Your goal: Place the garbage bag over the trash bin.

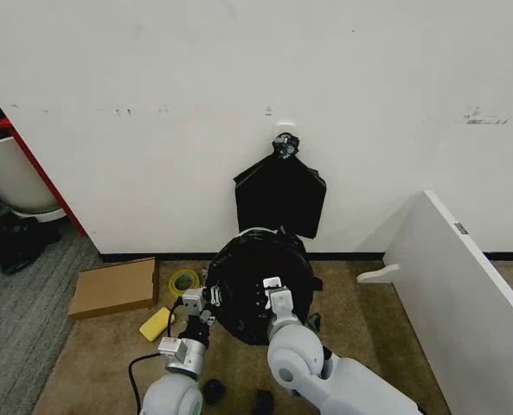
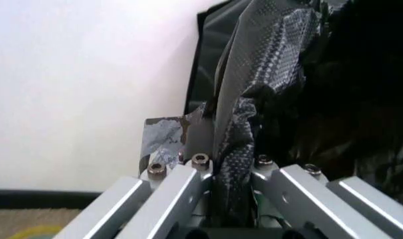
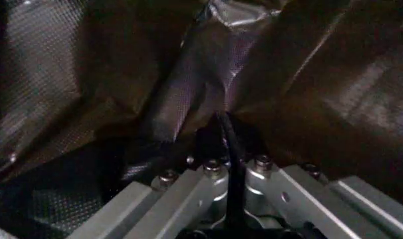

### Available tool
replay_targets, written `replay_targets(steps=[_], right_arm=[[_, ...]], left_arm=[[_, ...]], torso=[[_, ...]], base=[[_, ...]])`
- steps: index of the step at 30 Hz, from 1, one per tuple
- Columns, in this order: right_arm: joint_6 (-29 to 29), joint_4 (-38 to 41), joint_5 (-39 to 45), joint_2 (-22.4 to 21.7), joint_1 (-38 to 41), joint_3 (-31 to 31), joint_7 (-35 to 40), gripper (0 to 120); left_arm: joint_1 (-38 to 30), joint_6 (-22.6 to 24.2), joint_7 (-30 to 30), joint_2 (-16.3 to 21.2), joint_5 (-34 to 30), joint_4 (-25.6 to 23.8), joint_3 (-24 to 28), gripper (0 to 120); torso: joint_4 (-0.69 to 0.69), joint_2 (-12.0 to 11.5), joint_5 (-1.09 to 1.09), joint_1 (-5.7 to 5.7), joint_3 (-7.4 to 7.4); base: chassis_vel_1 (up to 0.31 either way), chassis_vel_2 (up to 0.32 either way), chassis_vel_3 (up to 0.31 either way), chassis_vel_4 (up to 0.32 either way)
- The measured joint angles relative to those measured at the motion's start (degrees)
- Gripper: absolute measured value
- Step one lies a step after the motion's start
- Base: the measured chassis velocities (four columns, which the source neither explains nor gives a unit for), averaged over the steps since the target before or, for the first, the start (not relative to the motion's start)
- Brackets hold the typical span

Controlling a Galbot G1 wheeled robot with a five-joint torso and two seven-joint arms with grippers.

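Black garbage bag pinched by both end effectors.

The garbage bag is thin black plastic, glossy and crinkled, with a fine dotted embossing on its film. The left gripper and right gripper have fingers of bare brushed metal with small bolts, and each one pinches a fold of the film. The cardboard sheet looks matt brown. The wall is matt white, slightly scuffed.
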Motion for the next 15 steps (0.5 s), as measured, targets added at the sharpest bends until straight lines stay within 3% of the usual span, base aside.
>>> replay_targets(steps=[6, 15], right_arm=[[0.0, -2.9, -0.9, 0.9, 1.6, -0.1, 0.0, 0], [1.7, -8.3, -12.5, 0.3, 2.1, 0.0, -2.9, 0]], left_arm=[[-0.1, -2.2, 1.6, -0.4, -0.1, 0.2, 0.1, 1], [-0.2, -2.7, 2.4, 0.0, -0.5, 0.1, -0.1, 1]], torso=[[0.00, 0.0, 0.00, 0.00, 0.00], [0.00, 0.0, 0.00, 0.00, 0.00]], base=[[0.000, 0.000, 0.000, 0.000], [0.000, 0.000, 0.000, 0.000]])
